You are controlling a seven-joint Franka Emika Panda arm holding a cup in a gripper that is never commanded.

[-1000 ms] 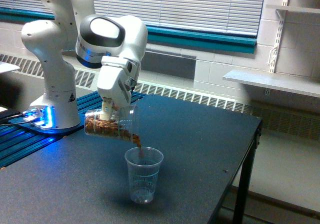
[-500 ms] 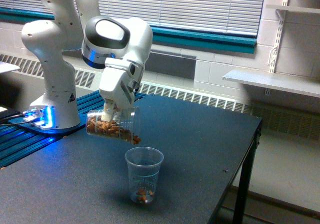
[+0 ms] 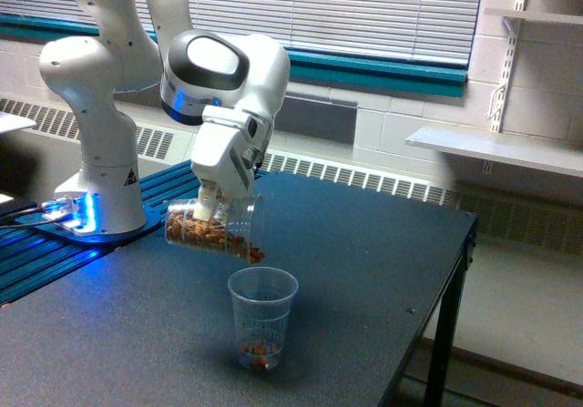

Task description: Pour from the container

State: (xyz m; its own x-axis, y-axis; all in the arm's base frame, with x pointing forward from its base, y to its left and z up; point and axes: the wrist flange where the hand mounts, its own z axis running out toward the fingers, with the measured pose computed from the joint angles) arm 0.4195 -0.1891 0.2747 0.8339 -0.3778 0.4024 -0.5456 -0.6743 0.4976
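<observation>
My gripper (image 3: 211,208) is shut on the container (image 3: 215,231), a clear plastic tumbler lying almost on its side above the dark table (image 3: 364,270). Brown nut-like pieces fill its lower wall up to the mouth, which points to the exterior view's right and slightly down. Just below that mouth stands a smaller clear cup (image 3: 261,317) with printed lines, upright, with a few brown pieces at its bottom. No pieces show in the air between the two.
The arm's white base (image 3: 96,152) stands on a blue-lit plate at the exterior view's left. The table's right edge (image 3: 460,243) drops off beside a radiator wall and a shelf (image 3: 496,147).
The pouring stream seen a second ago has stopped, and brown pieces now lie in the small cup. The gripper and tumbler have shifted slightly right and up.
</observation>
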